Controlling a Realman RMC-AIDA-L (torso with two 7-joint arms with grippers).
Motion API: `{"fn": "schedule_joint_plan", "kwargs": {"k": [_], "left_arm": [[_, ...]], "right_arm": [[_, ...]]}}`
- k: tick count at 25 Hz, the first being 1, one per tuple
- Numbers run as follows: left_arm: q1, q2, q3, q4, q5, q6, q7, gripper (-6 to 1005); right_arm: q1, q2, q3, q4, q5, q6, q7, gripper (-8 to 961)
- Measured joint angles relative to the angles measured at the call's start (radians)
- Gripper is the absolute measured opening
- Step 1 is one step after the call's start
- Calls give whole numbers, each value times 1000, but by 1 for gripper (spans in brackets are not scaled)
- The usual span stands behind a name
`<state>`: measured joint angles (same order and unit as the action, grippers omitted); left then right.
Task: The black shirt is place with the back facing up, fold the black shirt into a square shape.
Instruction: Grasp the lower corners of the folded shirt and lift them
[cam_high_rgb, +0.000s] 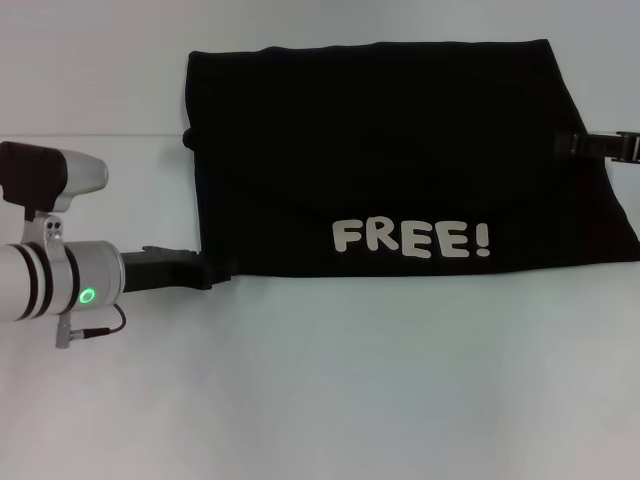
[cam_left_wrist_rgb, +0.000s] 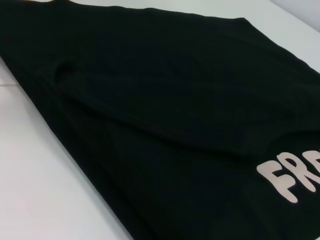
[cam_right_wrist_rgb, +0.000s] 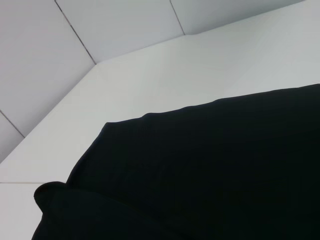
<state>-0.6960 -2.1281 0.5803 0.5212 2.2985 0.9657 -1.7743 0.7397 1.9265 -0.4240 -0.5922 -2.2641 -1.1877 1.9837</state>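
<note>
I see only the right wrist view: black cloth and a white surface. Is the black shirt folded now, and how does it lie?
Observer: In the head view, the black shirt lies flat on the white table as a wide rectangle, not yet a square.
Operator: Does any print show?
Observer: Yes. The white letters "FREE!" face up near the shirt's edge closest to the robot.
Operator: Where are the two arms?
Observer: The left gripper is at the shirt's near left corner. The right gripper is at its right edge, farther back.
</note>
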Motion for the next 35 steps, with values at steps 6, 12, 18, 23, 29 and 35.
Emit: {"fn": "schedule_joint_plan", "kwargs": {"k": [6,12,18,23,29,35], "left_arm": [[-7,1,0,-3,2,-2,0,337],[-9,3,-4,-2,5,-9,-4,132],[-3,7,-6,10,6,14,-12,-2],[-5,7,-8,13,6,22,-14,-1],[-11,9,-5,13,6,21,-26,0],[-16,12,-4,13,6,17,-27,0]], "right_arm": [[-4,-2,0,2,0,0,0,837],[-17,-12,-3,7,-17,2,22,833],[-39,-30,-4,-3,-118,2,85,832],[-69,-40,0,-3,-143,0,89,833],[-104,-49,0,8,-144,16,89,834],[-90,-42,-17,53,-156,106,78,827]]}}
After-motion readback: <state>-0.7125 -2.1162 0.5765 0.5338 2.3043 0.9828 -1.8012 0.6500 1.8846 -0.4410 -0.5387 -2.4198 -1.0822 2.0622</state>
